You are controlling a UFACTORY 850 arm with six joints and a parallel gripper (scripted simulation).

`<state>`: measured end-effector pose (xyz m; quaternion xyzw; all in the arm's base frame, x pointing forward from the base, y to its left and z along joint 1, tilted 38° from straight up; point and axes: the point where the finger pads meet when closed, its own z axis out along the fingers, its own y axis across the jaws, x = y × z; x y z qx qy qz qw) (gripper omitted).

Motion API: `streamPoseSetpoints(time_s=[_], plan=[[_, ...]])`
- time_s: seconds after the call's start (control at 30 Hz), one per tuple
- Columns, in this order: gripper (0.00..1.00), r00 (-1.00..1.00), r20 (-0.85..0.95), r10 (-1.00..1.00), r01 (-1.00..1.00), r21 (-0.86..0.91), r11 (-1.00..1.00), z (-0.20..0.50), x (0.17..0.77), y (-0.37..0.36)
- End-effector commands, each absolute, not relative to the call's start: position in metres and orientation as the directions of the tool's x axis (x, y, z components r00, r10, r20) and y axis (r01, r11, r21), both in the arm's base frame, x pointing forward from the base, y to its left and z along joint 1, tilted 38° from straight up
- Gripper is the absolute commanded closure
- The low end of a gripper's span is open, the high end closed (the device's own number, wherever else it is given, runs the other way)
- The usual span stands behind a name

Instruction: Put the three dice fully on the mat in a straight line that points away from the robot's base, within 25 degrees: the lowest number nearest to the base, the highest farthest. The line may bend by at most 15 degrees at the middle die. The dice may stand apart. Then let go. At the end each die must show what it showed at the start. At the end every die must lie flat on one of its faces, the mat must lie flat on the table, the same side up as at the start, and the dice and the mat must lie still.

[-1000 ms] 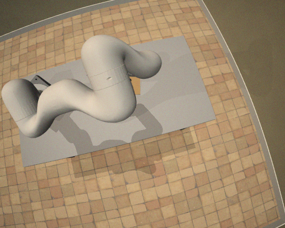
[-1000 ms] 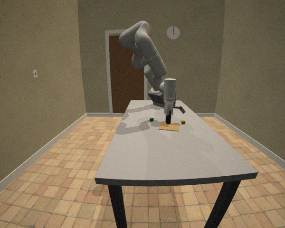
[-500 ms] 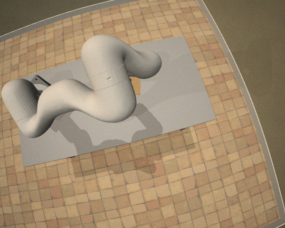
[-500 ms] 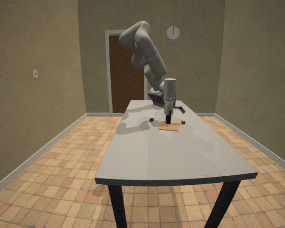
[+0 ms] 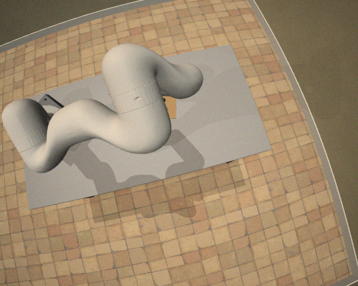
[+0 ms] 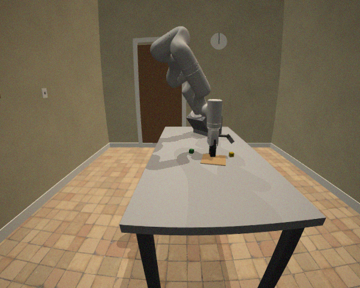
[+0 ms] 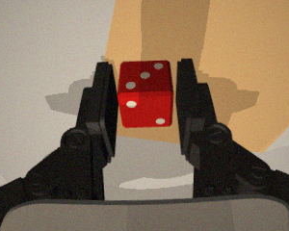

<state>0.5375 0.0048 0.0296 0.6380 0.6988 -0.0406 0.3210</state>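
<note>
A red die (image 7: 144, 92) sits on the edge of the tan mat (image 7: 248, 38) (image 6: 219, 160) (image 5: 172, 107) toward the robot's base, two pips up. My gripper (image 7: 145, 80) (image 6: 212, 153) stands straight down around it, fingers slightly parted, with a thin gap on each side of the die. In the exterior view the fingers hide the red die. A green die (image 6: 191, 150) lies on the table left of the mat. A yellow die (image 6: 231, 153) lies on the table right of the mat. In the top view the arm hides the dice and most of the mat.
The grey table (image 6: 204, 198) (image 5: 228, 123) stretches long toward the exterior camera. The robot's base (image 6: 198, 123) stands at its far end, with a dark bracket (image 6: 228, 137) beside it.
</note>
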Motion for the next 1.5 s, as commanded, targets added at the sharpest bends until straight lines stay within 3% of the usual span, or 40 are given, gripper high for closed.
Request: streamPoseSetpoints(time_s=[0.0,0.07,0.57,1.47], plan=[[0.63,0.020,-0.500,0.866,0.917,0.354,0.183,0.030,0.538,0.005],[0.58,0.020,-0.500,0.866,0.917,0.354,0.183,0.030,0.538,0.005],[0.58,0.020,-0.500,0.866,0.917,0.354,0.183,0.033,0.536,0.007],[0.58,0.020,-0.500,0.866,0.917,0.354,0.183,0.101,0.502,0.047]])
